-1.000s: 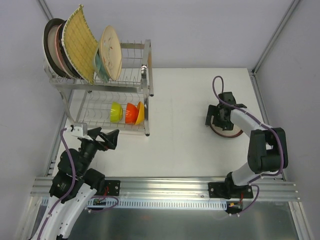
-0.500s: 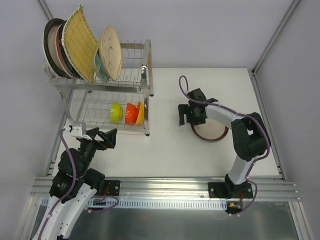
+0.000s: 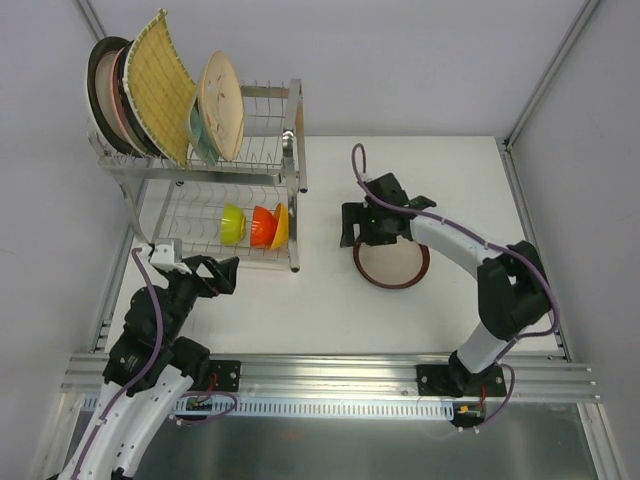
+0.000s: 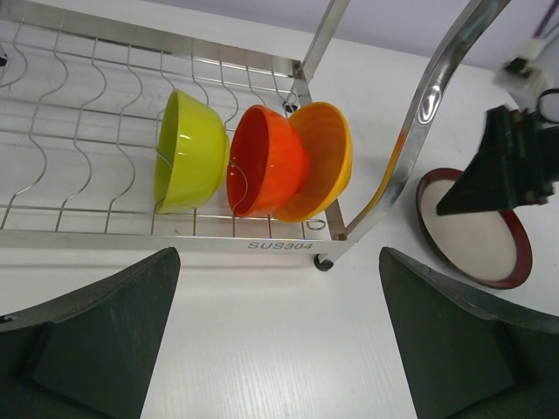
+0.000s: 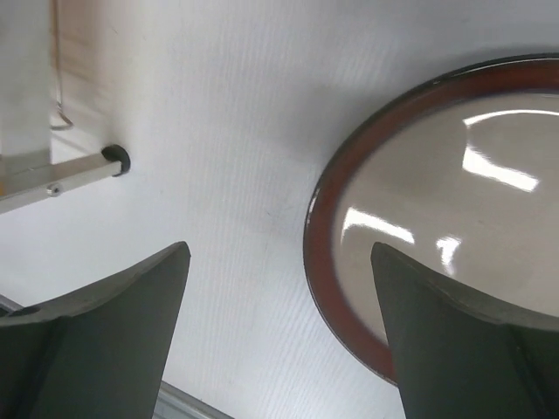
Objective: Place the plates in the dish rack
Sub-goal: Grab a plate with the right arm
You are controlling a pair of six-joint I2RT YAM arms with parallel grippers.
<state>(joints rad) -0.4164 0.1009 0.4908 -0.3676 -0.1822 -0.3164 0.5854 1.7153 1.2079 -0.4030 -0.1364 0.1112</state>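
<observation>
Flat on the white table (image 3: 330, 300), well to the right of the dish rack (image 3: 297, 130), lies the red-rimmed plate (image 3: 392, 262), face up and glossy. It looks like glazed ceramic, so I'd guess stiff, fairly heavy, slick and liable to chip. Lying flat, it offers only its rim, and the edge nearest the rack seems the place to pinch, one finger under the lip. Over that edge hangs the right gripper (image 5: 279, 257), jaws spread wide, holding nothing. By the rack's lower tier the left gripper (image 4: 278, 262) waits, likewise spread and empty, facing three small bowls (image 4: 262, 161). More plates (image 3: 160, 90) stand in the upper tier.
</observation>
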